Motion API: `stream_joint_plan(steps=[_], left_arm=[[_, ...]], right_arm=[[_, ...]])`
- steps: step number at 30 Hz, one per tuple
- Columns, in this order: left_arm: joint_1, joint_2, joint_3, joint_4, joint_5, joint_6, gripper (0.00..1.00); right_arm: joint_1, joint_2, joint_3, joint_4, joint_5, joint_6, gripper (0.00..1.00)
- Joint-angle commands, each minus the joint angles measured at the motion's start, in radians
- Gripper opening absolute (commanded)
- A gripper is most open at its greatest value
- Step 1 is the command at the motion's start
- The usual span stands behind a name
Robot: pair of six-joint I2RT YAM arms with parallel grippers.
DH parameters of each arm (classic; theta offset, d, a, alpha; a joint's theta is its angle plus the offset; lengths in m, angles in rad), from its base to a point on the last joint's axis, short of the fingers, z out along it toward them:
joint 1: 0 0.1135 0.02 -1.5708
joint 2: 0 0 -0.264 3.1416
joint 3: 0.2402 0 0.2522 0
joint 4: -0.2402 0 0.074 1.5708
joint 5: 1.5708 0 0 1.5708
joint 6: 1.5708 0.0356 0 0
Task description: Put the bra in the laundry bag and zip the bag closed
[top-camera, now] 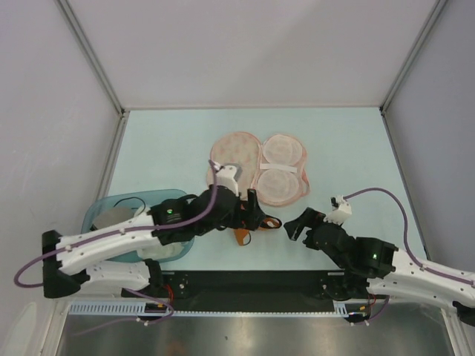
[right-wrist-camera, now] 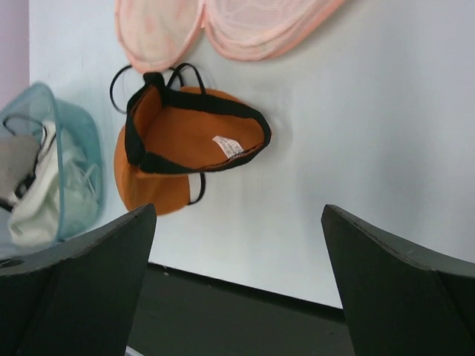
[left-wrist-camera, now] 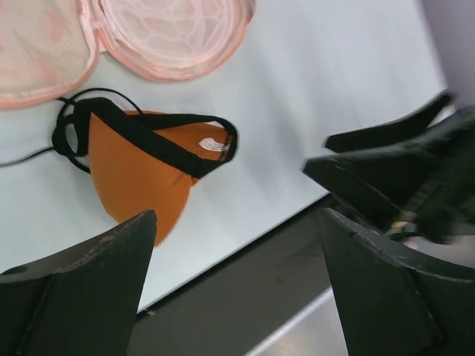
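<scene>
2 grippers stand wide open, and neither has hold of anything. The left gripper (left-wrist-camera: 237,215) hangs high over the bra (left-wrist-camera: 141,178). Its fingers (left-wrist-camera: 89,282) are spread, and in its wrist view the tip of an orange cup, the table (top-camera: 163,141) and its dark near edge show between them. The right gripper (right-wrist-camera: 237,208) sits just to the right of the bra and apart from it, its fingers (right-wrist-camera: 393,274) splayed as widely. The bra lies free on the pale table near the front edge, folded so that 1 orange cup nests over the other. Its black trim and a small white label face up, and thin black straps loop toward the laundry bag (top-camera: 260,167). The bag lies just behind the bra, unzipped and spread flat in 2 halves: the left half is peach and speckled, the right paler with whitish mesh. Whether the straps touch its near rim cannot be told. At far left a teal tub (right-wrist-camera: 83,137) holds a white garment (right-wrist-camera: 37,208), partly under the left arm.
</scene>
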Motion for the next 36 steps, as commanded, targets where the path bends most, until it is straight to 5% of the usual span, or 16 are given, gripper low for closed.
stream_joint_plan(steps=[1,9,20,29,36], left_arm=[[0.096,-0.128,-0.057,-0.147,0.070,-0.229,0.96],[0.435,-0.134,-0.137,-0.126,0.401,-0.433,0.96],[0.525,0.340,0.219,-0.408,0.491,-0.413,0.93],[0.523,0.194,0.122,-0.405,0.331,-0.436,0.92],[0.523,-0.011,0.018,-0.393,0.258,-0.373,0.90]], right_arm=[[-0.049,0.111,0.078,-0.003,-0.002,0.286,1.00],[-0.147,0.361,0.151,0.090,-0.070,0.651,0.97],[-0.275,0.533,0.067,0.328,-0.320,0.777,0.92],[-0.232,0.712,0.015,0.511,-0.403,0.866,0.85],[-0.209,0.789,0.023,0.577,-0.360,0.775,0.57]])
